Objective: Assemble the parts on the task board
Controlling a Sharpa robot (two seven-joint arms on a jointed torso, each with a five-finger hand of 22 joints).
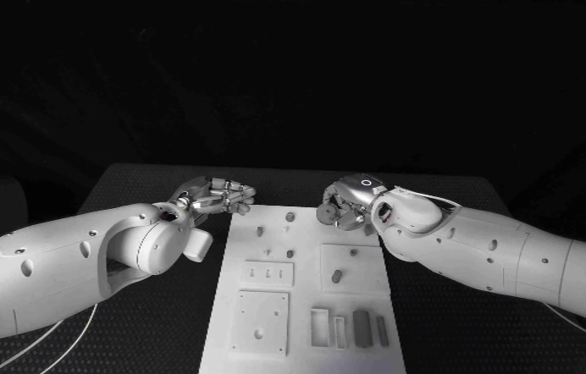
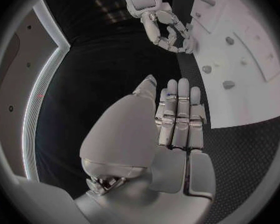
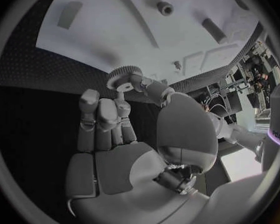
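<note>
The task board, a white plate on the black table, lies nearest the head camera, with grey parts and recessed plates along it. At the board's far end, the right hand pinches a small toothed gear between thumb and fingertip, just above the board's far right corner. Off the board's far left corner, the left hand hovers part open on nothing, fingers loosely curled. The gear probably belongs on one of the pegs near that end; seating it well calls for keeping it level, centring its bore over the peg, lowering straight down, and releasing only once seated.
</note>
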